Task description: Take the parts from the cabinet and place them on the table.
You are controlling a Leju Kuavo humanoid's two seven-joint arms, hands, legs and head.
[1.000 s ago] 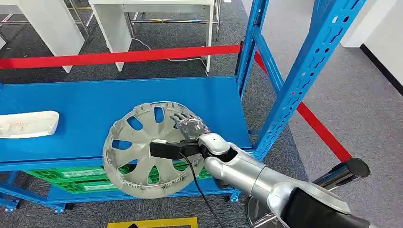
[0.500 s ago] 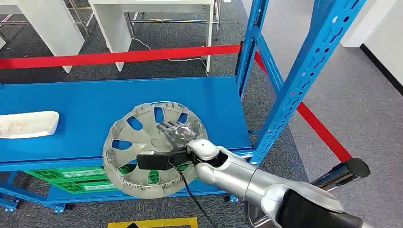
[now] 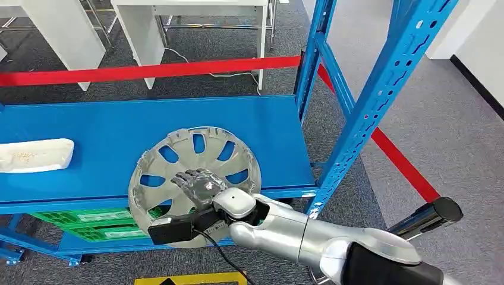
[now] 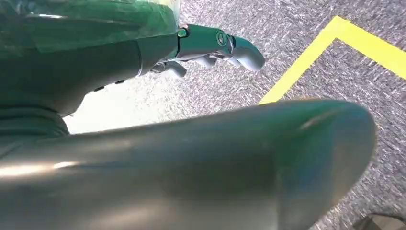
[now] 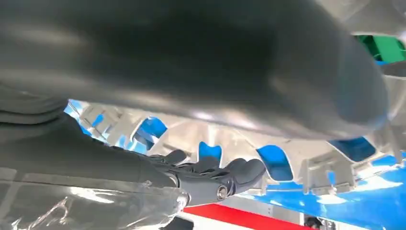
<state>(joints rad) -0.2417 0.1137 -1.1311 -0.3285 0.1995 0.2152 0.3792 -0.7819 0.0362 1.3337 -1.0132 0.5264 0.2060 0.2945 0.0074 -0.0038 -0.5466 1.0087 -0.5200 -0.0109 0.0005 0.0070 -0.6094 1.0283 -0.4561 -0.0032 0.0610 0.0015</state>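
A grey wheel cover (image 3: 184, 160) lies hollow side up on the blue cabinet shelf (image 3: 119, 124), its near part overhanging the shelf's front edge. My right hand (image 3: 199, 184) hovers over the cover's middle with fingers spread, gripping nothing. In the right wrist view the dark fingers (image 5: 215, 172) are clear of the cover's ribbed inside (image 5: 230, 139). A white moulded part (image 3: 32, 155) lies at the shelf's left end. My left hand (image 4: 210, 45) hangs over the carpet with fingers apart, holding nothing.
Blue uprights (image 3: 380, 89) frame the shelf's right side. Green crates (image 3: 89, 222) sit on the level below. Red barrier tape (image 3: 148, 71) runs behind the cabinet, with white tables (image 3: 190, 18) beyond. Yellow tape (image 4: 335, 48) marks the floor.
My right hand has moved from the cover's right rim leftward and toward the front, over its middle. The wheel cover has not moved.
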